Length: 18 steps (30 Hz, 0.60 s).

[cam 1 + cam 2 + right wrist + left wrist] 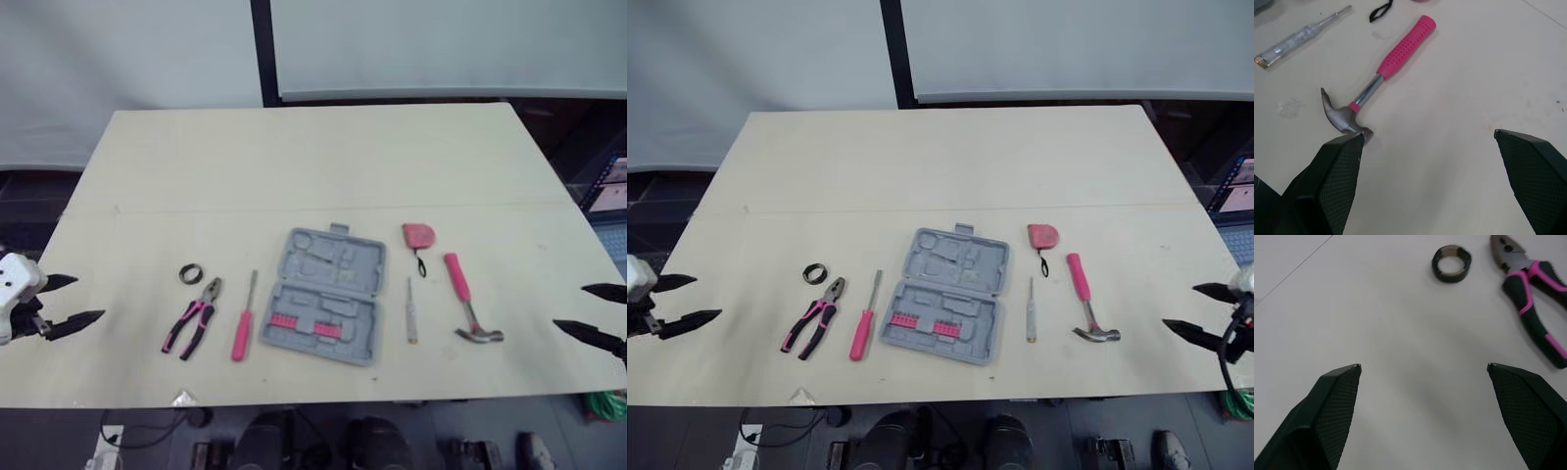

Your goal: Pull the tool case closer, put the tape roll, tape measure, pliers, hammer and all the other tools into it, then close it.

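Note:
An open grey tool case (326, 294) lies at the table's front middle, with pink bits in its near half. To its left lie a pink screwdriver (242, 321), pink-handled pliers (192, 316) and a black tape roll (191, 274). On its right are a pink tape measure (418, 236), a clear tester screwdriver (411, 311) and a pink-handled hammer (466, 299). My left gripper (71, 302) hangs open at the table's left edge, empty. My right gripper (598, 313) is open at the right edge, just right of the hammer (1376, 83).
The pale wooden table (313, 166) has wide bare room behind the tools. Dark gear and cables (147, 431) sit on the floor below the front edge. A black post (263, 54) stands behind the table.

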{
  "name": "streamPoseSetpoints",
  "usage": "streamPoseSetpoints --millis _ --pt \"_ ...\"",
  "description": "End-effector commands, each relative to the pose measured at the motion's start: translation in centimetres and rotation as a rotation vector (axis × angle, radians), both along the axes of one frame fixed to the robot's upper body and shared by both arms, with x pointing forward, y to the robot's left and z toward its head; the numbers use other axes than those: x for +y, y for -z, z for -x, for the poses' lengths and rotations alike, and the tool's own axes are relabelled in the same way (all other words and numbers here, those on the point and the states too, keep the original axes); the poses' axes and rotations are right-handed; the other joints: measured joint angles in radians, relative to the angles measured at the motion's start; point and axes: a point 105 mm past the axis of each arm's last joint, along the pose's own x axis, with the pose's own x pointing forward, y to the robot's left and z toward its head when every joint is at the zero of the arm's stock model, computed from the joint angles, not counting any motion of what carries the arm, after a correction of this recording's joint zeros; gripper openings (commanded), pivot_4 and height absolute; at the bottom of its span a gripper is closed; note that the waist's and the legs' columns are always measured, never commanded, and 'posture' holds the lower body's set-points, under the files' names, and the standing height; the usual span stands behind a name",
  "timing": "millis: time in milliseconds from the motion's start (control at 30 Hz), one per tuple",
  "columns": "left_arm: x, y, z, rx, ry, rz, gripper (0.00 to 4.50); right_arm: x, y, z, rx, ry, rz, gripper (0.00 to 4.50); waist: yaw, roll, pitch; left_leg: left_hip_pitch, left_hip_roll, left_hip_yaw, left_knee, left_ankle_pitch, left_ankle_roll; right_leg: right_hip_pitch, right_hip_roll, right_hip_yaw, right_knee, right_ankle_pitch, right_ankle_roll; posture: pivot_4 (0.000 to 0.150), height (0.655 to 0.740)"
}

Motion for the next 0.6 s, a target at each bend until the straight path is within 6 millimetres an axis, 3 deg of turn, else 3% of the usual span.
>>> streamPoseSetpoints --millis 33,233,433,600 --pt "-1.8 -1.5 -0.8 -0.023 0.09 -0.007 4.45 1.3 -1.5 -0.3 -0.06 -0.031 -0.003 4.5 -0.001 0.0 0.0 0.0 0.0 0.0 0.0 0.0 0.0 0.0 0.0 0.0 0.0 0.0 0.0 0.15 0.7278" --pt "-5.3 -2.5 -1.9 0.006 0.258 -0.012 4.45 5.2 -2.2 -0.5 -0.067 -0.13 -0.028 4.5 0.0 0.0 0.0 0.0 0.0 0.0 0.001 0.001 0.001 0.0 0.001 0.0 0.0 0.0 0.0 0.15 0.7278" --pt "-9.4 -2.3 -3.4 0.049 0.454 -0.02 4.45 9.4 -1.2 -0.5 -0.031 -0.231 -0.043 4.5 0.006 0.0 0.0 -0.002 0.001 0.0 0.005 0.0 0.002 0.0 0.002 0.001 0.001 0.0 0.0 0.15 0.7278" --pt "-13.0 -1.3 -5.7 0.06 0.584 -0.045 4.45 12.7 0.7 -1.8 -0.003 -0.282 -0.046 4.5 0.022 0.0 0.0 -0.002 0.002 0.0 0.008 0.001 0.003 0.0 0.004 0.001 0.002 0.0 0.0 0.15 0.7278"
